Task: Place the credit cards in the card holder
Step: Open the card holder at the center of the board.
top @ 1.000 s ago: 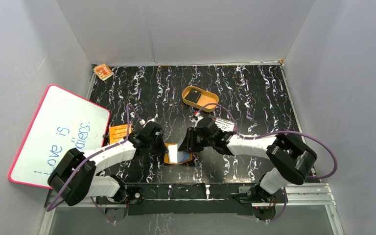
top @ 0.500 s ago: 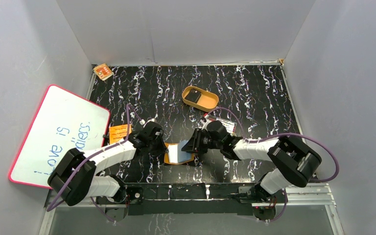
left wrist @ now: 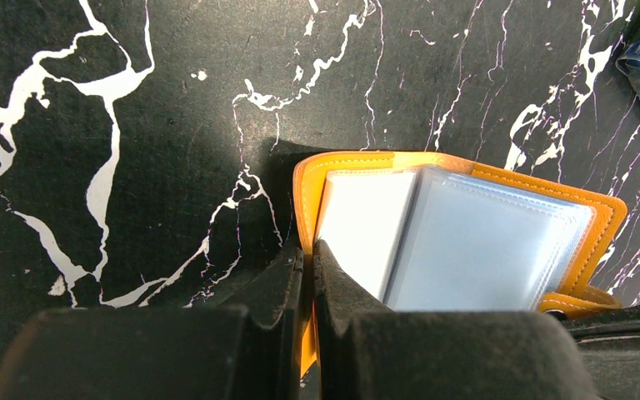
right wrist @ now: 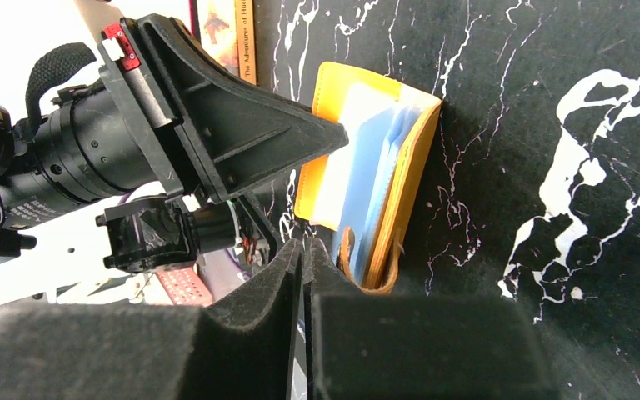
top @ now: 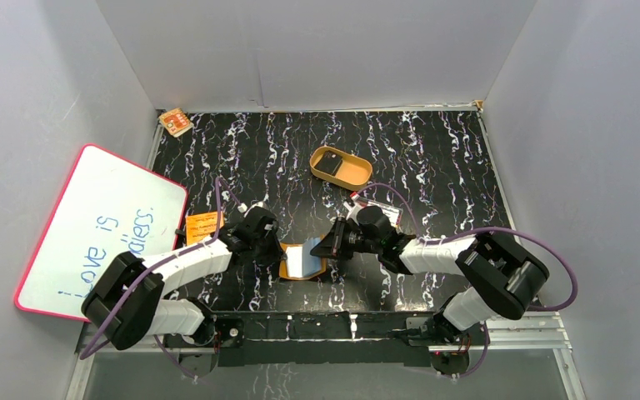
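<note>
Inspection of the work area, largest item first.

The table (top: 433, 150) carries a tan oval tray (top: 365, 171) toward the rear. The card holder (top: 302, 261) lies well apart from it at the near edge, between the two arms.

The card holder is spread open with its orange cover down and its pale blue plastic sleeves (left wrist: 483, 242) fanned upward. I judge it light and floppy. The cover is soft leather that will bend, the sleeves are thin and slick, and the pockets will tend to close. It is best taken by the cover edge and not by the sleeves.

The left gripper (left wrist: 307, 250) does this. Its jaws are closed on the orange cover edge, pinning that side down.

The right gripper (right wrist: 304, 250) stands at the opposite edge, just beside the snap tab (right wrist: 367, 271). Its jaws are drawn nearly together and nothing shows between them. Whether they touch the cover cannot be told.

One credit card (top: 329, 166) is visible, black and lying flat inside the tray. No others can be made out. I judge it stiff, very light and smooth. Because it lies flat it offers little to grip, so it should be taken by its edges, probably after tilting it against the tray wall. A grip on the smooth faces may slip.
</note>
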`<state>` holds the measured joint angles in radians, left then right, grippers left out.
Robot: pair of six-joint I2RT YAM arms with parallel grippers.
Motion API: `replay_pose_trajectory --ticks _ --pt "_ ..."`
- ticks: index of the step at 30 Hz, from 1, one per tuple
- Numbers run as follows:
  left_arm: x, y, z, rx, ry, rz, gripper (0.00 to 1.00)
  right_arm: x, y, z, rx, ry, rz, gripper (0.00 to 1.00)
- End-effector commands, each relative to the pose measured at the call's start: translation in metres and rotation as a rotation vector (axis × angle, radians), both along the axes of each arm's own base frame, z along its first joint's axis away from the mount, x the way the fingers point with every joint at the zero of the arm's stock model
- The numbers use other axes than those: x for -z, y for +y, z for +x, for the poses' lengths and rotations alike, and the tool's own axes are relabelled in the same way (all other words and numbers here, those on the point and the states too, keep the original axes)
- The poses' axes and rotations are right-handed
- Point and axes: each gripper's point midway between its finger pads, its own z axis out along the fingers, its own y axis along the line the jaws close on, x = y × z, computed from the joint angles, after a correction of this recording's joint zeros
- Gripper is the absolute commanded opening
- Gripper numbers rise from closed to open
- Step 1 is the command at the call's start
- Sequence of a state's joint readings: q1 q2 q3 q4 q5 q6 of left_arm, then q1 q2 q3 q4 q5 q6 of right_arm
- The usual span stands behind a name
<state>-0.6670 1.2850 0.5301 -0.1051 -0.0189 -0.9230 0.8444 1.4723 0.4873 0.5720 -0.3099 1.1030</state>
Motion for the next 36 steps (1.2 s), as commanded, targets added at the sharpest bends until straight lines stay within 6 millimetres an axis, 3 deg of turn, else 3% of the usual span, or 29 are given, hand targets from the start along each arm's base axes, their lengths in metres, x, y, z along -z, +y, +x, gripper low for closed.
replay_pose_trajectory --ticks 1,7,12,19,36 --pt "0.013 0.012 -0.01 0.01 0.034 0.058 0.0 -0.015 0.006 0.003 -0.013 -0.029 0.051 0.12" --pt "0.013 0.012 -0.01 0.011 0.032 0.059 0.0 -0.004 0.006 0.001 -0.024 -0.001 0.014 0.12" --pt "0.014 0.013 -0.011 0.011 0.035 0.062 0.0 -0.003 0.003 0.002 -0.013 -0.004 -0.008 0.26" --pt "0.014 0.012 -0.01 0.013 0.033 0.063 0.0 0.001 -0.009 0.01 0.035 -0.03 -0.095 0.36" --pt "0.015 0.011 -0.01 0.015 0.035 0.063 0.0 0.015 -0.016 0.012 0.042 -0.028 -0.182 0.4"
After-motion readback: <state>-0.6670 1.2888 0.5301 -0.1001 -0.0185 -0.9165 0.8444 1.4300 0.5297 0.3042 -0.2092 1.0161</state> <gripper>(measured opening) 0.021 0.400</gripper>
